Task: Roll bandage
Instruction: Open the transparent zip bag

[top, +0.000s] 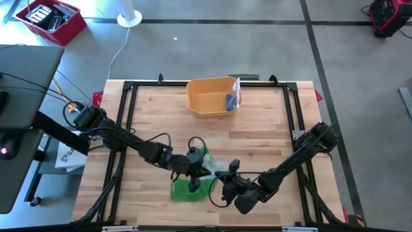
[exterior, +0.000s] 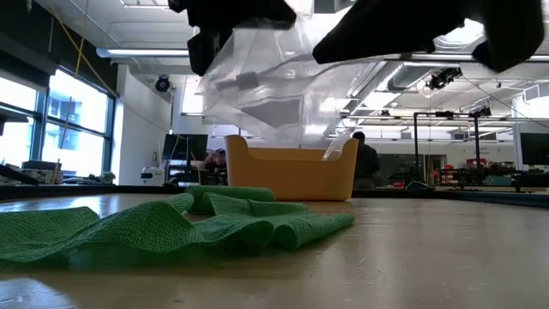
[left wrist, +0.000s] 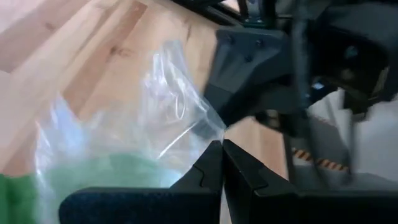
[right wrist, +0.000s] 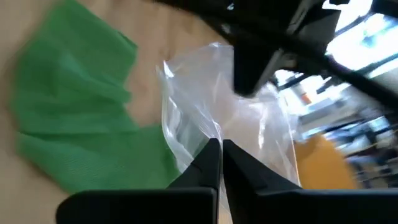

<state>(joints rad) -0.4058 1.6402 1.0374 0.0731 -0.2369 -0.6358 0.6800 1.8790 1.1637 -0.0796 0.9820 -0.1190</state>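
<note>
We've got the left gripper [top: 193,166] clamped on one edge of a clear plastic bag [exterior: 266,77], and the right gripper [top: 226,182] pinched tight on the opposite edge, so the bag hangs stretched btwn both above the table [top: 270,138]. The green bandage [top: 191,187] lies crumpled & unrolled on the wood under the bag, near the front edge. A yellow bin [top: 209,96] sits at the back w/ a small dark item inside.
</note>
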